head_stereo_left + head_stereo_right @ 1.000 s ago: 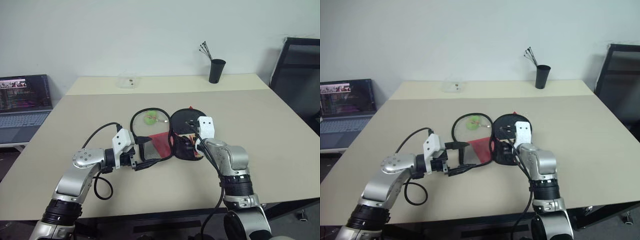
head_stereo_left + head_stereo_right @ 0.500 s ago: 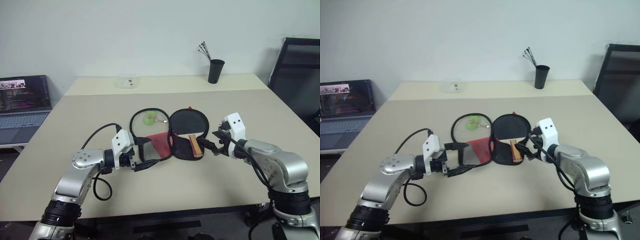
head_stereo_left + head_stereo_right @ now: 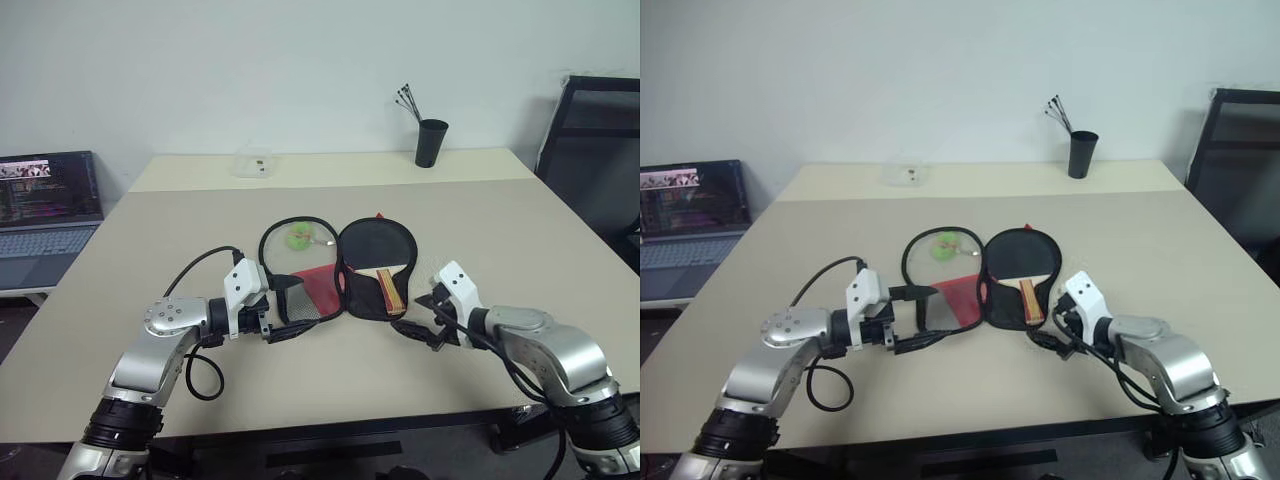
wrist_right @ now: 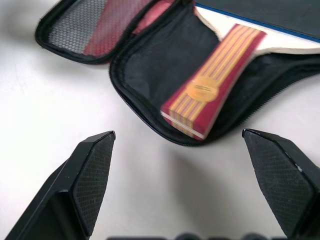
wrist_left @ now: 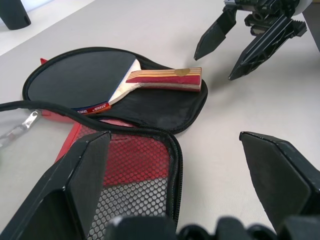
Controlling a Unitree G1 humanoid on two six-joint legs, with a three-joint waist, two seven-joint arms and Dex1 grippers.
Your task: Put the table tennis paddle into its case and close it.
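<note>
Left eye view has the case [image 3: 340, 270] lying unzipped and spread open on the surface [image 3: 520, 240], with the table tennis paddle [image 3: 378, 262] sitting in its right half, handle toward the robot. Right claw [image 3: 425, 320] is wide open and empty just beside the handle end. Left claw [image 3: 283, 308] gapes wide over the mesh half, holding nothing.

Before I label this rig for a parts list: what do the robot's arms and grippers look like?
Both arms are silver-grey metal with black ribbed bands at the joints. Each wrist carries a white block, and a loose black cable loops beside each arm. The left gripper and right gripper each have two black wedge-shaped fingers with a fine dimpled texture on the inner faces.
</note>
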